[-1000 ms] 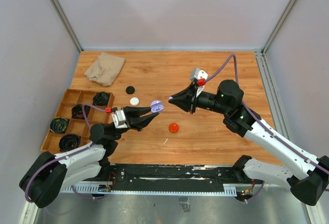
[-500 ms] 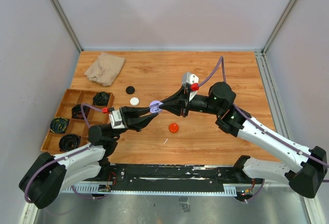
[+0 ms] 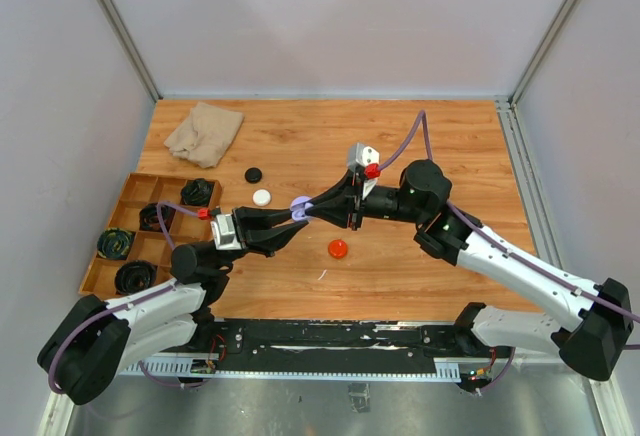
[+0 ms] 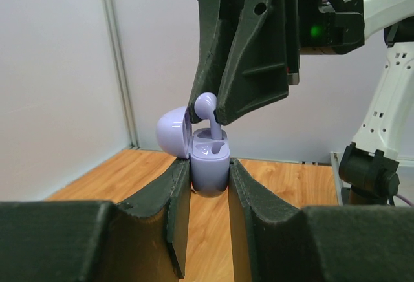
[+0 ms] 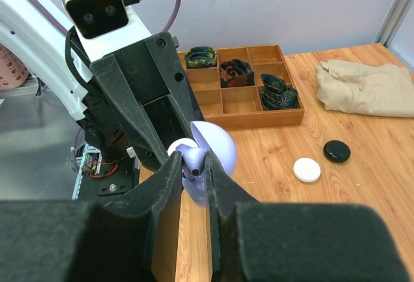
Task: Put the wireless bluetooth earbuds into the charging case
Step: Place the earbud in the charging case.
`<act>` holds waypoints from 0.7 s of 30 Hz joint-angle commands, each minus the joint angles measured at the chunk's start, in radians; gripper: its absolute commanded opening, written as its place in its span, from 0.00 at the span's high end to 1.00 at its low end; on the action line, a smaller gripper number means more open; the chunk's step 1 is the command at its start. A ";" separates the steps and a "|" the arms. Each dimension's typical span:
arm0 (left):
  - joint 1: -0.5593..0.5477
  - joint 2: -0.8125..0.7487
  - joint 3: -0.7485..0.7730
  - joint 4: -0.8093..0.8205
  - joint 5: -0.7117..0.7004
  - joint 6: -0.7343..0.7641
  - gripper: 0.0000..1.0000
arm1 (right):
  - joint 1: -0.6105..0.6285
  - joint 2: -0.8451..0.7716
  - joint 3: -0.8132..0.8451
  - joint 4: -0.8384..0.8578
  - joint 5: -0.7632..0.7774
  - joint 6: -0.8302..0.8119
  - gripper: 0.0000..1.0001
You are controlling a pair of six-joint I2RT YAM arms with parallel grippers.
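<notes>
Two grips, mid-table | your left gripper (image 4: 207, 182) clamps the open lilac charging case (image 4: 209, 158) | your right gripper (image 5: 193, 171) pinches a lilac earbud (image 4: 207, 108), stem touching the case top.

Both arms stretched inward over mid-table. Fingers of left gripper (image 3: 292, 218) clamped on open lilac plastic charging case (image 4: 208, 165); right gripper (image 3: 313, 208) tip-to-tip with it, pinching small lilac stemmed plastic earbud (image 4: 210, 123).

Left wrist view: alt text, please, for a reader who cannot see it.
The left fingers clamp an open lilac charging case upright while the right fingers, reaching from above, hold a lilac earbud stem-down at its slot. Wooden table behind.
</notes>
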 commanded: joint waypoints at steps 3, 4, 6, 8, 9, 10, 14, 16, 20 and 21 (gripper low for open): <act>-0.001 -0.005 0.030 0.072 0.006 -0.013 1.00 | 0.019 0.006 -0.015 0.037 -0.001 -0.011 0.84; -0.001 -0.007 0.029 0.071 0.004 -0.013 1.00 | 0.019 0.008 -0.017 0.037 -0.004 -0.011 0.83; -0.001 -0.009 0.027 0.072 -0.001 -0.012 1.00 | 0.020 0.007 -0.017 0.037 -0.007 -0.013 0.79; -0.001 -0.010 0.026 0.066 -0.003 -0.009 1.00 | 0.019 0.001 -0.021 0.037 -0.006 -0.014 0.74; -0.001 -0.010 0.025 0.062 -0.004 -0.007 1.00 | 0.019 -0.003 -0.022 0.035 -0.004 -0.016 0.71; -0.001 -0.009 0.024 0.062 -0.006 -0.006 1.00 | 0.019 -0.007 -0.023 0.034 -0.001 -0.018 0.68; -0.001 0.000 0.021 0.062 -0.006 -0.002 1.00 | 0.019 -0.021 -0.024 0.026 0.008 -0.024 0.61; -0.001 0.005 0.018 0.062 -0.006 -0.001 1.00 | 0.020 -0.026 -0.021 0.020 0.014 -0.027 0.57; -0.001 0.014 0.005 0.058 -0.015 0.013 1.00 | 0.019 -0.046 -0.012 -0.027 0.058 -0.054 0.53; -0.001 0.016 -0.001 0.057 -0.021 0.017 1.00 | 0.019 -0.055 -0.008 -0.048 0.076 -0.064 0.51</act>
